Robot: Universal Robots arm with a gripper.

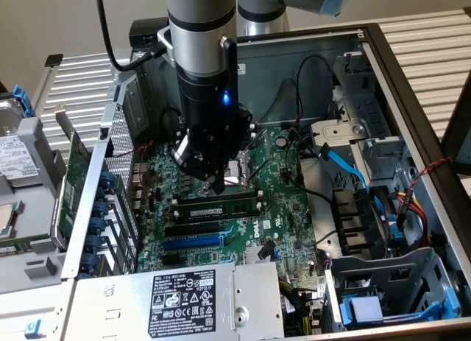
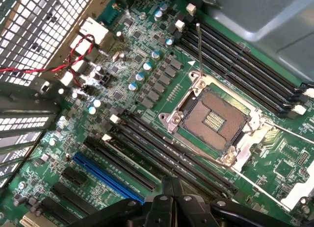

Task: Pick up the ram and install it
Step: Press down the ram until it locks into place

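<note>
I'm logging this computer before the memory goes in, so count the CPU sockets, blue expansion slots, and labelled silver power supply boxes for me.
CPU socket: 1
Blue expansion slot: 1
Labelled silver power supply box: 1
Total: 3

A beige wall behind a ribbed white tabletop.
</note>
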